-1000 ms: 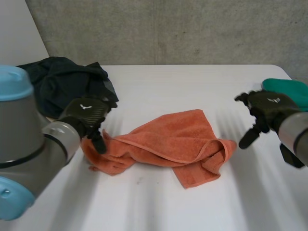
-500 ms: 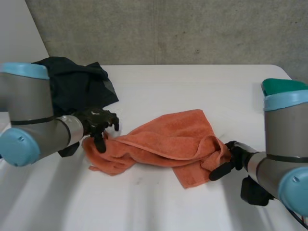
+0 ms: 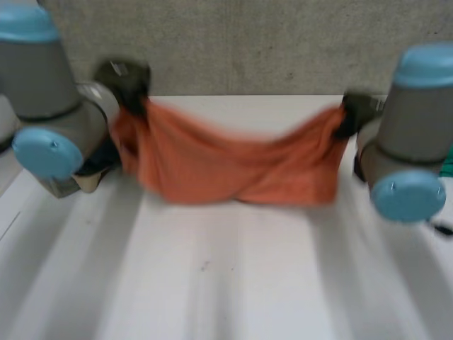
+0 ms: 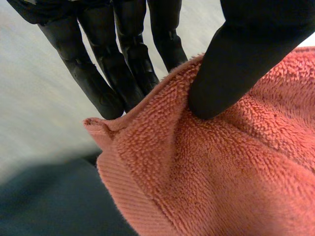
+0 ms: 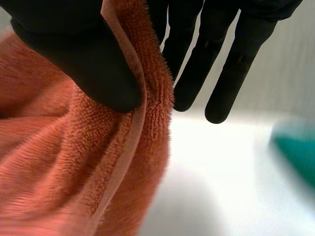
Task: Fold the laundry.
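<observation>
An orange towel [image 3: 233, 163] hangs stretched in the air between my two hands, sagging in the middle above the white table [image 3: 233, 283]. My left hand [image 3: 127, 81] holds it up at its left end; the left wrist view has the thumb [image 4: 231, 73] pressing the towel's corner [image 4: 197, 172] against the fingers [image 4: 108, 83]. My right hand [image 3: 354, 110] holds the right end; in the right wrist view the thumb [image 5: 93, 64] pinches the towel's hemmed edge [image 5: 98, 162] against the fingers [image 5: 192, 64].
A dark garment [image 4: 54, 201] lies on the table under my left hand. A teal cloth [image 5: 298, 152] sits at the table's right side, past my right hand [image 3: 447, 166].
Both hands closed on the towel's ends and lifted it off the table, spreading it wide between them. The left arm rose.
</observation>
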Robot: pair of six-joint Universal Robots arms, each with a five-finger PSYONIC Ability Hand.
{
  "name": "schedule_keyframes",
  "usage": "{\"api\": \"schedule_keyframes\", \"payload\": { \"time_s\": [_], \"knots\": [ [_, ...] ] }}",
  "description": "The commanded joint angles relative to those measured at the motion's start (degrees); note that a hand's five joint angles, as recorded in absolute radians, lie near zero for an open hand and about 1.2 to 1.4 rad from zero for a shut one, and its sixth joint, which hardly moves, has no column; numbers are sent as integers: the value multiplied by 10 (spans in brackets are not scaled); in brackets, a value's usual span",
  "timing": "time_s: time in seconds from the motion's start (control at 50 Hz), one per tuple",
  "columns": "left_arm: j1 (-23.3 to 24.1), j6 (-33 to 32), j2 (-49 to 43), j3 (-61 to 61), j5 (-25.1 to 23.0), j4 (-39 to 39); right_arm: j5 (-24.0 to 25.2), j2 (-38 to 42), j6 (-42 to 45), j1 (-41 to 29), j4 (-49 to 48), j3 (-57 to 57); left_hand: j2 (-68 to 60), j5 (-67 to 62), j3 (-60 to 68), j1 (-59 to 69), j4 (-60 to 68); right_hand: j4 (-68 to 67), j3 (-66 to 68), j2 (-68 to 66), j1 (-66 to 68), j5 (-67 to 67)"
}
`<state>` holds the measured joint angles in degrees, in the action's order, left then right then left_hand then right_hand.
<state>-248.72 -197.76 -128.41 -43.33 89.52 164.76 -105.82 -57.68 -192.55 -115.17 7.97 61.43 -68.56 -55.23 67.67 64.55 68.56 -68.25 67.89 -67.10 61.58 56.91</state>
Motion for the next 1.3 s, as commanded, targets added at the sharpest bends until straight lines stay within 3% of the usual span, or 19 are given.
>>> {"api": "schedule_keyframes", "payload": {
  "time_s": [0.02, 0.1, 0.18, 0.26, 0.46, 0.56, 0.68, 0.9, 1.22, 1.26, 1.28, 1.3],
  "knots": [
    [-27, 123, 104, -21, 42, 205, 6, -41, 224, 17, -136, -107, -114, -148, 123, 155, 114, -118, 121, -129, 184, 131],
    [-30, 170, 152, -109, 10, 262, 55, -78, 222, 28, -235, -79, -114, -148, 123, 155, 114, -118, 121, -129, 184, 131],
    [-32, 172, 168, -211, -21, 284, 119, -96, 233, 32, -202, -28, -114, -148, 123, 155, 114, -118, 121, -129, 184, 131],
    [-35, 141, 167, -309, -15, 295, 154, -95, 259, 37, -137, 31, -114, -148, 123, 155, 114, -118, 121, -129, 184, 131],
    [-53, 79, 110, -489, -7, 283, 168, -52, 364, 68, -71, 214, -114, -148, 123, 155, 114, -118, 121, -129, 184, 131],
    [-51, 66, 110, -525, -26, 223, 203, -38, 420, 62, -82, 289, -114, -148, 123, 155, 114, -118, 121, -129, 184, 131],
    [-50, 34, 152, -525, -62, 166, 201, -58, 417, 58, -113, 320, 217, 183, -208, -176, -216, -118, 121, -129, 184, 131],
    [-57, -25, 159, -498, -88, 159, 196, -76, 405, 54, -120, 339, 319, 286, -311, -279, -319, -118, 121, -129, 184, 131],
    [-50, -115, 90, -449, -72, 118, 196, -83, 410, 60, -119, 339, 294, 261, -285, -254, -294, -118, 121, -129, 184, 131],
    [-49, -118, 92, -449, -74, 117, 196, -83, 413, 60, -118, 339, 184, 151, -175, -144, -184, -118, 121, -129, 184, 131],
    [-49, -119, 98, -448, -74, 117, 196, -83, 415, 60, -118, 338, -18, -52, 27, 58, 18, -118, 121, -129, 184, 131],
    [-49, -119, 101, -446, -72, 117, 196, -83, 419, 60, -117, 338, -113, -147, 122, 154, 113, -118, 121, -129, 184, 131]
  ]
}}
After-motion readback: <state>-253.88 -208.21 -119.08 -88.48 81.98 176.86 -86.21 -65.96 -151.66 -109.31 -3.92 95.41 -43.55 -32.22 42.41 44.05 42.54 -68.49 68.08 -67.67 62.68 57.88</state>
